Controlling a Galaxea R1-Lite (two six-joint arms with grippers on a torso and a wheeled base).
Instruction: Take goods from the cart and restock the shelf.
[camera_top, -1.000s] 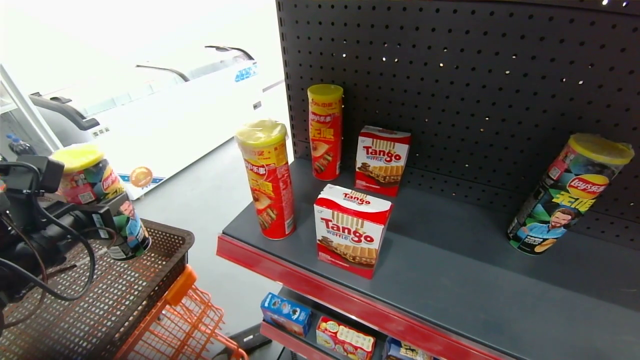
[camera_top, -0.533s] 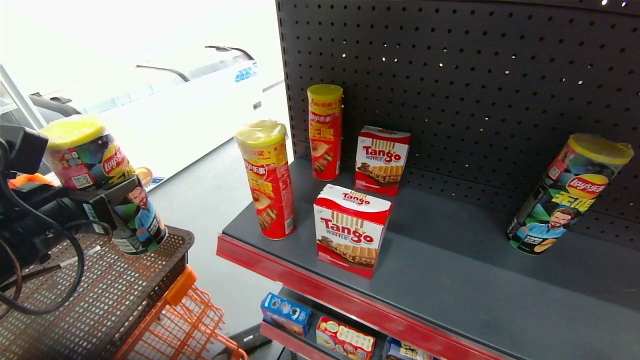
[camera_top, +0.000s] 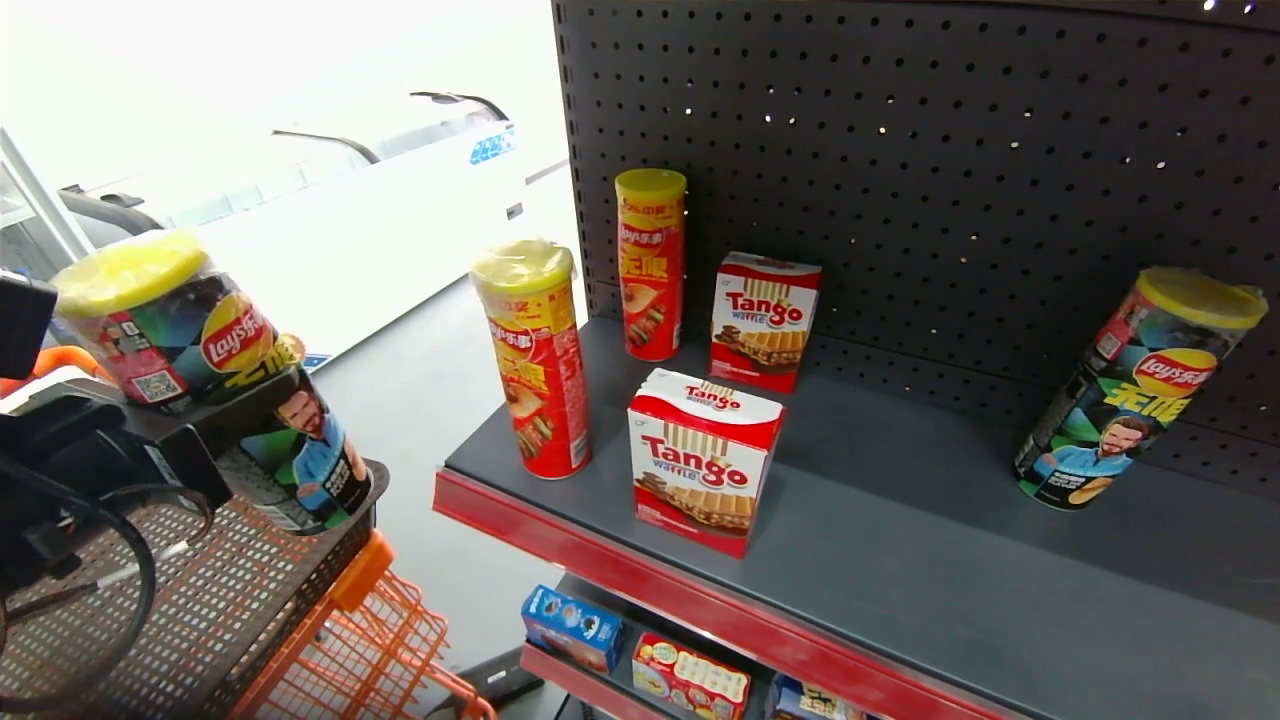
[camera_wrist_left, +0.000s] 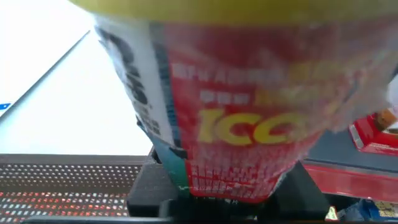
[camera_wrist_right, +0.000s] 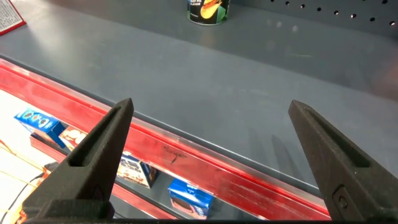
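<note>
Can (camera_top: 165, 320) has swung up and rightward over cart (camera_top: 300, 600) at lower left, my left gripper (camera_top: 200, 430) clamped on it, right gripper (camera_wrist_right: 211, 162) spread empty, so shelf (camera_top: 900, 540) comes next.

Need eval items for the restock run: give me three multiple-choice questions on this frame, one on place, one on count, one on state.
1. Where is the chip can in the left claw?
A. held over the cart basket
B. lying in the basket
C. on the floor

2. How many wafer boxes stand on the grey shelf?
A. one
B. two
C. four

3. How is the right claw?
A. open, holding nothing
B. shut on a can
C. shut on a box

Key: 1 A, the can hangs above the mesh, left of the shelf. 2 B, one box in front, one by the pegboard. 3 A, its fingers stand wide apart.
</note>
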